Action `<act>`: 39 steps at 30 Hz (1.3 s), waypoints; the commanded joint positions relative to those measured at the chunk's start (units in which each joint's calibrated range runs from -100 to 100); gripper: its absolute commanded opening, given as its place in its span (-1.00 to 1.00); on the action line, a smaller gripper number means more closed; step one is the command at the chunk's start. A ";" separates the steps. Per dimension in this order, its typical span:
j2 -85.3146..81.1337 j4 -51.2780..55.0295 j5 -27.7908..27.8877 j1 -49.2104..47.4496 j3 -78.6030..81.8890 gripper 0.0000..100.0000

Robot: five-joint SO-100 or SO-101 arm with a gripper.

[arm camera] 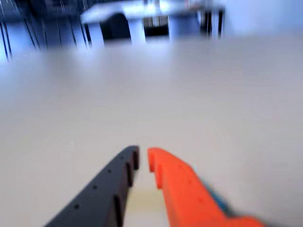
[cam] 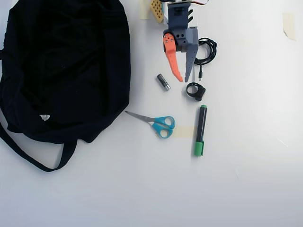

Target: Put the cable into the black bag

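While the gripper hangs over the white table in the overhead view, its orange and grey fingers stand only a little apart at the tips and hold nothing. The cable lies coiled just right of the grey finger, partly under it, with its plug tail pointing down. The bag fills the upper left, well apart from the cable.
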 commanded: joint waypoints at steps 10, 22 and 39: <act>30.93 4.02 0.55 2.86 -43.18 -0.95; 41.22 33.39 0.55 3.30 -71.48 -0.95; 30.19 63.80 0.55 2.03 -71.31 -0.95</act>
